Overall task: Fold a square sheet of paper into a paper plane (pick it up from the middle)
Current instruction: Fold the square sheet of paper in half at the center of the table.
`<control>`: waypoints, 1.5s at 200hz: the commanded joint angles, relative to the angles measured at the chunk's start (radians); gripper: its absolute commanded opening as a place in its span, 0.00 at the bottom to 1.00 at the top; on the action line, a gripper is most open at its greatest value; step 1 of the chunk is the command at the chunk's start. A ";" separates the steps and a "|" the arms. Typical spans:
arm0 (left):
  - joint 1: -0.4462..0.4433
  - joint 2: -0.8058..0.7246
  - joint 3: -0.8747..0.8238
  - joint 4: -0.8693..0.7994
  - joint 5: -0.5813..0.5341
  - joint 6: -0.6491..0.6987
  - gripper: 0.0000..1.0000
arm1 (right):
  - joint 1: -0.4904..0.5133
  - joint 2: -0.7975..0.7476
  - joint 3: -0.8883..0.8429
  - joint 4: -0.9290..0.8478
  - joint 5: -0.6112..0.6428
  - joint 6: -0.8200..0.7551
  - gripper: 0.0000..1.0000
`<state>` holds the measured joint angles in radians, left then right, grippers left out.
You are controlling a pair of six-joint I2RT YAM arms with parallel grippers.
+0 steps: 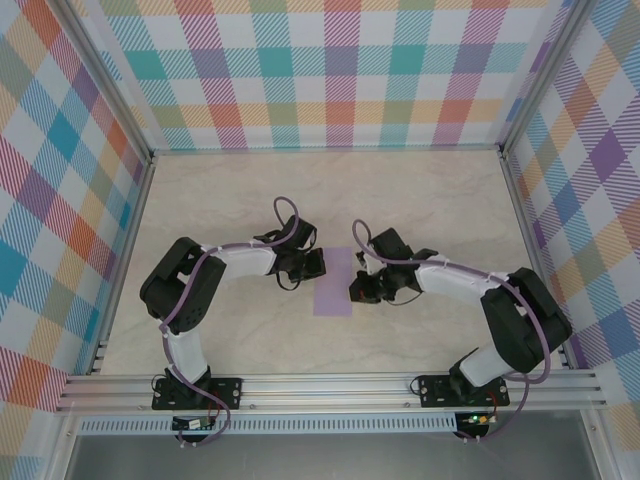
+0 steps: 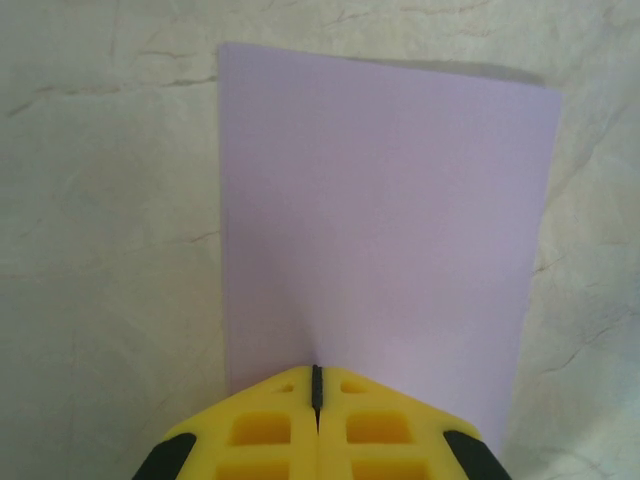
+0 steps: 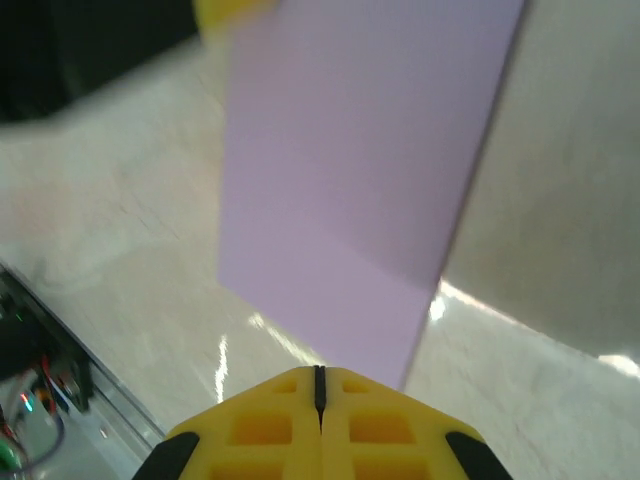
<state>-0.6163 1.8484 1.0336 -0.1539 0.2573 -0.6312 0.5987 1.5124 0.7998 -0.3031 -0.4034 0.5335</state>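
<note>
You have open table [image 1: 230, 190] all around the sheet of paper [image 1: 333, 290], which sits mid-table as a lilac rectangle between the two arms. The checked walls [image 1: 320, 70] stand well back. Your left tool [image 2: 317, 382] and right tool [image 3: 320, 382] each have their jaws pressed together, tips at opposite edges of the paper. You cannot tell whether either pinches it.

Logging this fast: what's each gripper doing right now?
Left gripper: closed, tip on the lilac paper; grip unclear.
Right gripper: closed, just short of the paper.
</note>
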 commanded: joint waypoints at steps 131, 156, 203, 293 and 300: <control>-0.183 -0.194 -0.129 0.055 -0.045 -0.330 0.03 | -0.100 0.309 0.174 0.174 -0.137 0.020 0.00; -0.209 -0.148 -0.141 0.100 -0.036 -0.357 0.01 | -0.101 0.339 0.192 0.172 -0.153 -0.007 0.00; -0.222 -0.113 -0.142 0.034 -0.061 -0.347 0.00 | -0.100 0.376 0.211 0.159 -0.155 -0.053 0.00; -0.241 -0.039 -0.157 -0.172 -0.046 -0.332 0.00 | -0.124 0.425 0.233 0.219 -0.056 0.019 0.00; -0.242 -0.039 -0.163 -0.176 -0.045 -0.332 0.00 | -0.130 0.433 0.238 0.226 -0.052 0.029 0.00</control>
<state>-0.8291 1.7550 0.9134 -0.1482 0.2115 -0.9691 0.4957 1.9030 1.0065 -0.1390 -0.5159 0.5266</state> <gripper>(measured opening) 0.039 0.042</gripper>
